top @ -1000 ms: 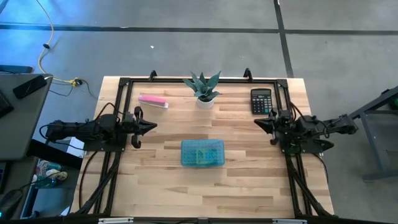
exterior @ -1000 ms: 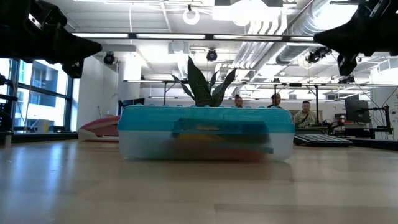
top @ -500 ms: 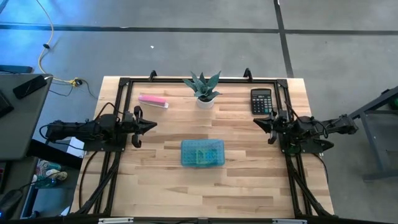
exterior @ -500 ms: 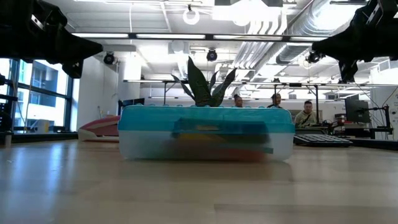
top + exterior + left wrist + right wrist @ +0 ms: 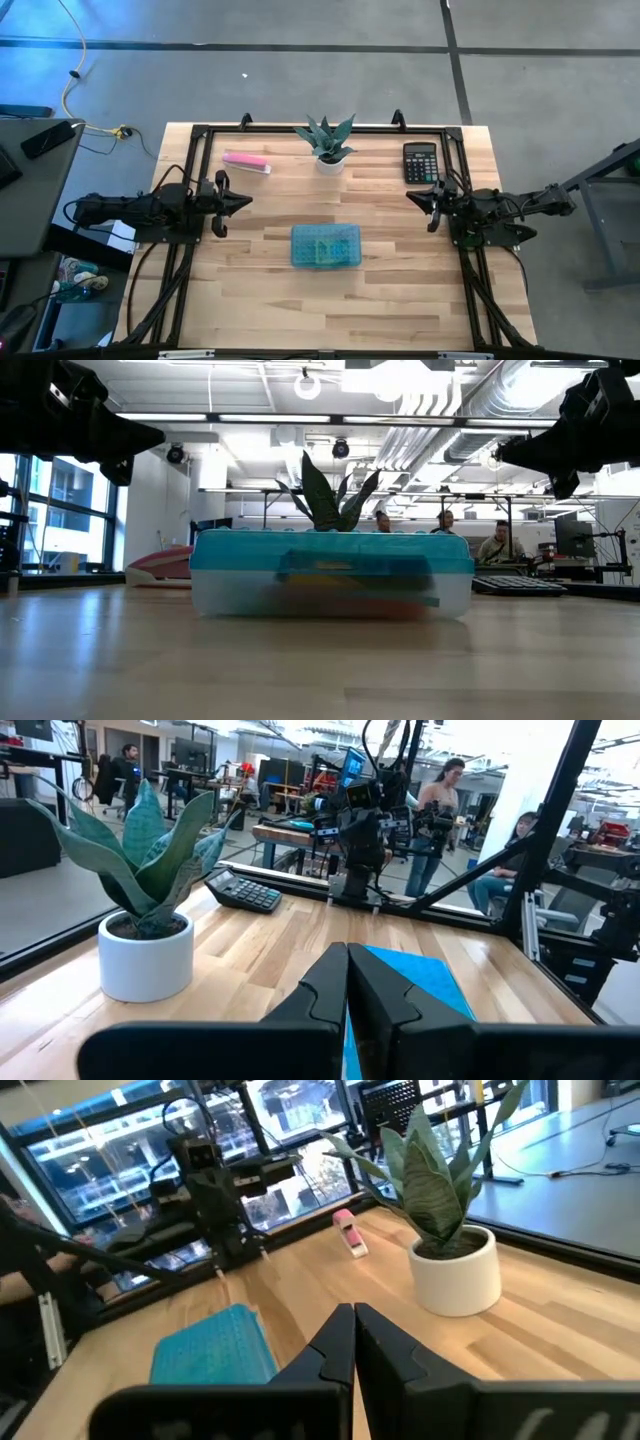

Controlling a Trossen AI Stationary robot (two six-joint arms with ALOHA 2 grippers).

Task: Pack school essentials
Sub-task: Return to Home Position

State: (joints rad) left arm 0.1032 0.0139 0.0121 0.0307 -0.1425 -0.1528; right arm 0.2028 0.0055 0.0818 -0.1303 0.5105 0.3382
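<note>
A closed translucent blue box (image 5: 325, 245) rests flat on its base at the table's middle, seen side-on in the low view (image 5: 330, 575). Yellow, green and orange shapes of the school essentials (image 5: 345, 572) show dimly through its walls. My left gripper (image 5: 248, 202) hovers shut at the table's left edge, pointing level toward the box (image 5: 410, 980). My right gripper (image 5: 410, 196) hovers shut at the right edge, facing the box (image 5: 215, 1345). In their own wrist views the left gripper (image 5: 347, 955) and the right gripper (image 5: 354, 1312) have their fingertips together, with nothing between them.
A potted plant in a white pot (image 5: 328, 158) stands at the far middle. A black calculator (image 5: 420, 162) lies at the far right and a pink bar (image 5: 246, 161) at the far left. A black frame (image 5: 320, 129) runs round the table. People sit in the room beyond (image 5: 490, 542).
My right gripper has tipped its fingertips a little downward at the table's right edge and stays shut. The box has not moved.
</note>
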